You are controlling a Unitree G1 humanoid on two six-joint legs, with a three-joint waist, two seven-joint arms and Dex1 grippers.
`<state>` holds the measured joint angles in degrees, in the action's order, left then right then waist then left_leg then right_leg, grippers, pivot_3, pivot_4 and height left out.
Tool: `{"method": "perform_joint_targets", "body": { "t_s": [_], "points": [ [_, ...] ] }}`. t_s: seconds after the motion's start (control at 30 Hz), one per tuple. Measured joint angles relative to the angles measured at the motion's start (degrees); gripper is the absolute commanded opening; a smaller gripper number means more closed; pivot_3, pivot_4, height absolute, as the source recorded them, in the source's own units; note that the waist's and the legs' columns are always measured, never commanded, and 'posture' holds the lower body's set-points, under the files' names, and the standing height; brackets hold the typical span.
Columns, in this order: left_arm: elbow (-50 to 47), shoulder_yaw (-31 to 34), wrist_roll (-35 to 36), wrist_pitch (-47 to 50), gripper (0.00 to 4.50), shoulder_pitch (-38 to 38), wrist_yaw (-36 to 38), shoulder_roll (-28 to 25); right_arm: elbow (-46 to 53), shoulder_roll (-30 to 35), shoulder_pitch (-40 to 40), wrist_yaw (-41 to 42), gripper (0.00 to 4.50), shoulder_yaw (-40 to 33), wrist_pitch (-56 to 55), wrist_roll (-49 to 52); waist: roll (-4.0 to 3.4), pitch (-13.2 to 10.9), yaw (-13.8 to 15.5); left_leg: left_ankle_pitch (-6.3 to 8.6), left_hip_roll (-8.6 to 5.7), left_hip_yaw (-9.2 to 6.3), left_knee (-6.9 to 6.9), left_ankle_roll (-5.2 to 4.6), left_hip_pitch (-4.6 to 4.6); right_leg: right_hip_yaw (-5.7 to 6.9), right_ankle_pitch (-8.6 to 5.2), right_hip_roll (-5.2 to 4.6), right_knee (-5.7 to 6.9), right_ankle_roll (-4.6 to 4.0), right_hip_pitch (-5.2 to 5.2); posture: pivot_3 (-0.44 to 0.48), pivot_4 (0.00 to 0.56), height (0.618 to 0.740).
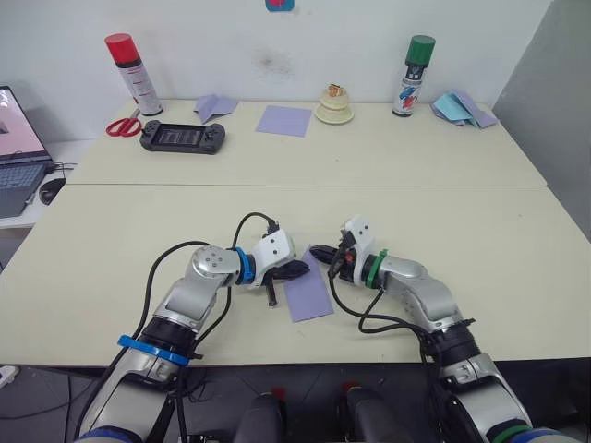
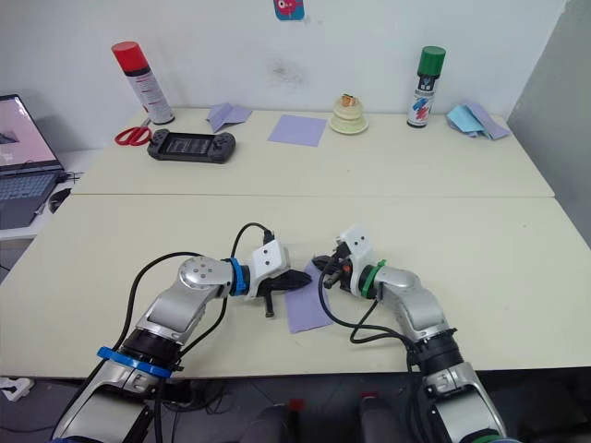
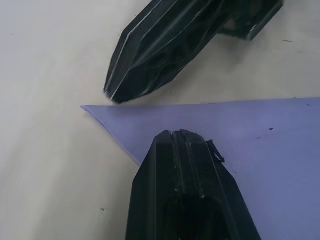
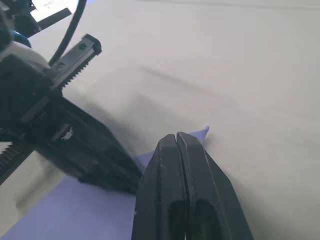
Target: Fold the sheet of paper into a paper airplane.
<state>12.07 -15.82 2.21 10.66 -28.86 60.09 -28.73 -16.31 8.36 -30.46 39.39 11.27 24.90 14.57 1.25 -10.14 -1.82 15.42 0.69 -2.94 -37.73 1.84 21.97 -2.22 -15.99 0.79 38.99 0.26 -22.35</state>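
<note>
The left gripper (image 1: 297,269) lies low on the near table with its two black fingers pressed together, tips resting on the left edge of the sheet of paper (image 1: 307,293); I can't tell whether paper is pinched between them. The right gripper (image 1: 320,251) reaches in from the other side, fingers likewise closed flat against each other, its tip at the far corner of the sheet. The two tips nearly meet over that corner, just apart.

The sheet itself lies flat near the front edge of the near table (image 1: 480,240), a narrow lavender strip running away from the robot, with one pointed corner by the grippers.

Nothing else crowds that spot. Everything else sits on the far table (image 1: 388,157), well apart: two spray cans, a red-capped can (image 1: 134,74) at the left and a green-capped can (image 1: 414,76) at the right. Beside the red one lie one pair of red scissors (image 1: 123,125) and one black game console (image 1: 183,137). Behind the console is a folded lavender piece (image 1: 214,107), and nearer the middle a flat lavender square (image 1: 283,120). One small cream stand (image 1: 334,105) sits next to it. By the green can is a heap of light-blue papers (image 1: 460,108). A laptop (image 1: 20,152) stands off to the left.
</note>
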Motion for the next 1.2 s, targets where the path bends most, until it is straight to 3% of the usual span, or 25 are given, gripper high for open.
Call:
{"method": "perform_joint_targets", "body": {
  "t_s": [0.27,0.77,0.9,1.03,1.2],
  "points": [
    [-2.96,-0.25,-0.63,1.49,0.01,1.74,-0.83,-0.34,-12.97,-1.37,-6.53,-0.07,0.0,1.15,-7.63,-4.77,-0.01,0.04,-0.08,0.0,0.03,0.0,-0.04,0.0,-0.16,-0.01,0.0,0.02,0.07,0.0,0.09,0.0,0.15,0.74],
    [-4.8,-0.87,-0.59,2.27,0.01,3.21,-2.0,-0.97,-25.03,-2.14,-11.61,-4.89,0.0,-0.04,-17.04,-9.49,-0.16,0.34,0.19,0.0,-0.02,0.0,-0.07,-0.01,-0.23,-0.02,0.0,0.0,0.07,0.0,0.19,0.0,0.15,0.74],
    [-3.56,-1.44,-0.57,1.4,0.01,2.29,-1.75,-0.79,-23.28,-0.66,-9.98,-5.37,0.0,-1.11,-19.72,-9.81,-0.22,0.36,0.42,-0.01,-0.11,-0.02,-0.09,-0.01,-0.17,-0.01,0.0,-0.06,0.05,0.0,0.19,0.0,0.15,0.74],
    [-2.62,-1.44,-0.54,0.88,0.01,1.48,-1.6,-0.69,-12.25,2.01,-3.19,1.61,0.0,-2.6,-15.85,-5.42,-0.27,0.33,0.24,0.0,-0.09,0.02,-0.08,-0.01,-0.08,-0.05,0.01,-0.08,0.01,0.0,0.12,0.0,0.15,0.74],
    [-1.04,-1.45,-0.55,0.02,0.01,0.7,-1.21,-0.5,-2.34,3.32,1.55,7.24,0.0,1.74,-10.39,-4.53,-0.3,0.32,0.02,0.0,0.01,-0.05,-0.04,-0.01,-0.12,0.03,-0.09,0.01,0.05,0.17,0.11,0.0,0.15,0.74]
  ]
}}
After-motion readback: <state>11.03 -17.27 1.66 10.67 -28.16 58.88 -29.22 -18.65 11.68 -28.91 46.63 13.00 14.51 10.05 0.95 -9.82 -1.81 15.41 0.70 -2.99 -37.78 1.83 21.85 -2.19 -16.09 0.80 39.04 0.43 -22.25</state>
